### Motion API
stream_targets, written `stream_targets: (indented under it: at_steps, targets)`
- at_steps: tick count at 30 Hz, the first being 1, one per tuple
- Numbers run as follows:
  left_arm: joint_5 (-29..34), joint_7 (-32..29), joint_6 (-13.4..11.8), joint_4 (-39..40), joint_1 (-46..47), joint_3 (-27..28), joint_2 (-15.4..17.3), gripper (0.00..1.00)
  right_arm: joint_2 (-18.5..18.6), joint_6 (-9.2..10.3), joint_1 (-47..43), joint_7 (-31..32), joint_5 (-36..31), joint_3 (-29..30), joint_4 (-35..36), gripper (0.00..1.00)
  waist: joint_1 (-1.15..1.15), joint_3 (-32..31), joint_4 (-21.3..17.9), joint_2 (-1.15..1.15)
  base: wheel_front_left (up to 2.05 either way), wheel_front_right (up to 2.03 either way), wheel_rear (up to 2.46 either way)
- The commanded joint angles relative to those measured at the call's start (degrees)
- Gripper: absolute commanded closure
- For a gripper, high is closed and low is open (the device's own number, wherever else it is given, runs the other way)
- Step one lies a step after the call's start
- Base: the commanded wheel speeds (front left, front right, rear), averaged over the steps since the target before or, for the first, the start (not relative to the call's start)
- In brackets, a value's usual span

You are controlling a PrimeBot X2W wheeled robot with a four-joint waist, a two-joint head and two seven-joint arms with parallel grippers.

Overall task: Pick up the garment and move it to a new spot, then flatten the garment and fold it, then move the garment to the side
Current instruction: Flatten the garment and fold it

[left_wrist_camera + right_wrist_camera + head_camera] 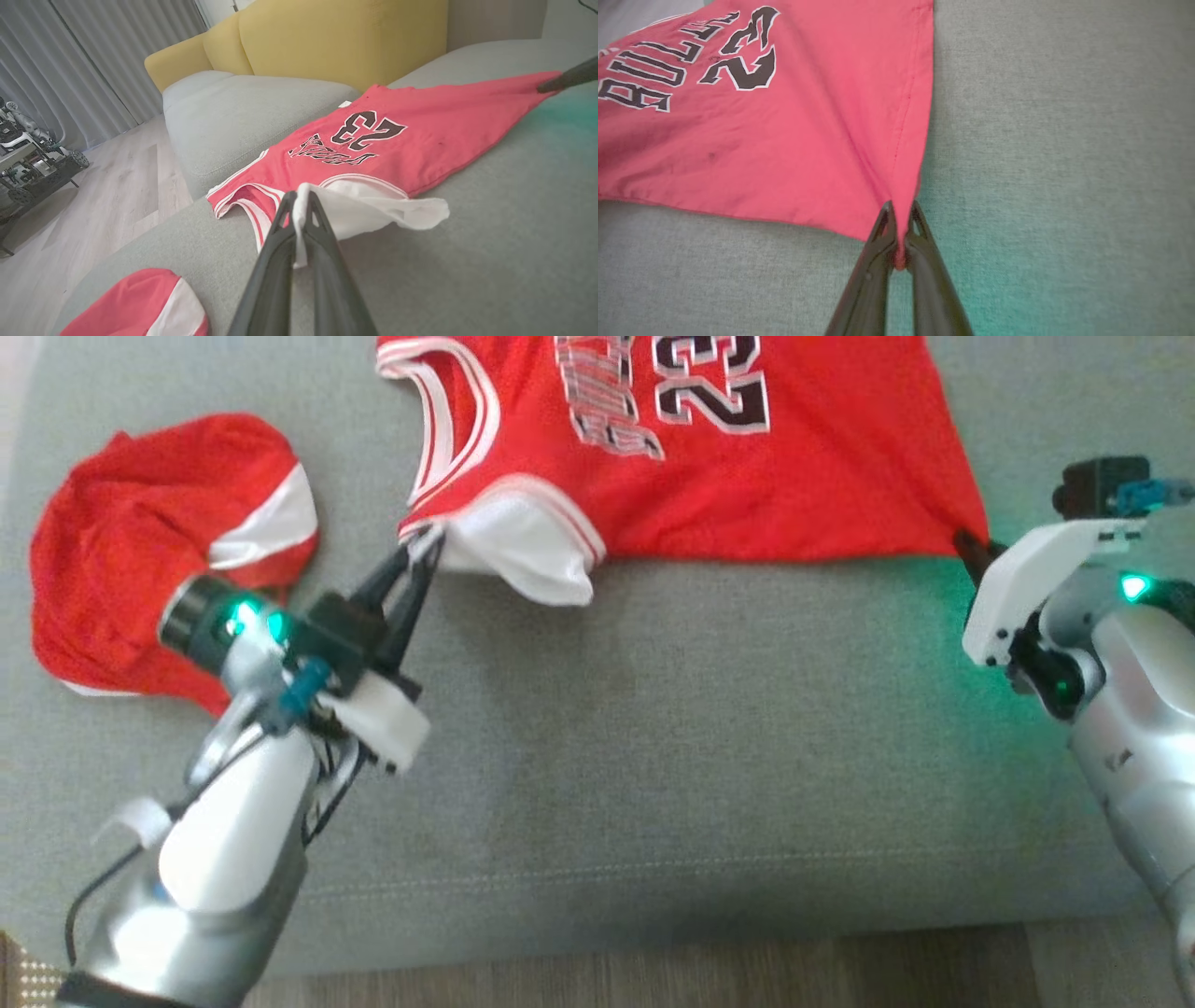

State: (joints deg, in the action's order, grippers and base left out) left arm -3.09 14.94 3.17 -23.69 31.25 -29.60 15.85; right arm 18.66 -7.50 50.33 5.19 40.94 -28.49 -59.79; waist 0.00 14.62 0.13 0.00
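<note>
The garment [766,485] is a red basketball jersey with white trim and the number 23, spread on the grey sofa seat [653,737] at the top of the head view. My left gripper [425,539] is shut on the jersey's white-lined shoulder edge; the left wrist view has that white cloth [299,219] pinched between the two dark fingers. My right gripper [969,543] is shut on the jersey's bottom corner at the right. That red corner [901,233] sits pinched between the fingers in the right wrist view. The near edge is stretched between the two grippers.
A second red and white cloth [159,551] lies bunched at the left of the seat, close behind my left wrist. Yellow back cushions [327,42] rise behind the seat. The seat's front edge and wooden floor [747,971] lie below. Beyond the sofa stand grey curtains [70,65].
</note>
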Motion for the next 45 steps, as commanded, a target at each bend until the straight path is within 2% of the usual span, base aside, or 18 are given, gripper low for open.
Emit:
stream_targets:
  at_steps: [1, 6, 14, 20, 26, 30, 40, 41, 45]
  targets:
    - [0.6, 0.1, -0.4, 2.1, 1.4, 1.7, 2.5, 1.0, 0.7, 0.01, -0.6, 0.3, 0.5, -1.0, 1.1, 1.0, 0.0, -1.6, 0.1, 0.0, 0.0, 0.0, 0.0]
    - [2.2, 0.1, -0.8, 2.4, -2.2, 0.3, 3.9, 1.0, 2.0, 0.01, -2.6, 0.6, 1.2, -4.3, 0.5, 1.0, 0.0, -4.1, 0.3, 0.0, 0.0, 0.0, 0.0]
    - [2.3, 0.1, 0.7, 2.0, -7.8, -2.1, 6.9, 1.0, 3.0, 0.01, -6.0, 1.9, 3.5, -9.1, 0.4, 1.0, 0.0, -7.7, 0.4, 0.0, 0.0, 0.0, 0.0]
    - [1.3, 0.1, 2.2, 1.8, -11.2, -4.0, 8.7, 1.0, 4.6, 0.01, -8.7, 5.8, 6.4, -12.7, 1.6, 1.0, 0.0, -9.7, 0.7, 0.0, 0.0, 0.0, 0.0]
    - [-1.0, 0.1, 3.5, 1.7, -14.1, -6.1, 10.3, 1.0, 8.0, 0.01, -11.0, 11.6, 10.4, -16.3, 4.8, 1.0, 0.0, -11.3, 0.7, 0.0, 0.0, 0.0, 0.0]
    - [-7.0, -1.0, 4.2, 1.9, -16.4, -9.3, 11.3, 1.0, 10.5, 0.01, -12.2, 16.0, 12.9, -18.5, 6.9, 1.0, 0.0, -12.1, 0.5, 0.0, 0.0, 0.0, 0.0]
    - [-20.8, -5.0, 4.3, 10.4, -17.2, -20.7, 19.8, 1.0, 17.6, 0.01, -15.7, 28.8, 21.0, -23.6, 16.3, 1.0, 0.0, -13.7, -0.3, 0.0, 0.0, 0.0, 0.0]
    - [-20.8, -5.0, 4.3, 10.4, -17.2, -20.7, 19.8, 1.0, 17.6, 0.01, -15.7, 28.8, 21.0, -23.6, 16.3, 1.0, 0.0, -13.7, -0.3, 0.0, 0.0, 0.0, 0.0]
    - [-25.6, -6.8, 4.3, 13.9, -16.3, -23.4, 23.0, 1.0, 19.3, 0.01, -16.0, 30.3, 23.0, -23.7, 18.3, 1.0, 0.0, -13.8, -0.6, 0.0, 0.0, 0.0, 0.0]
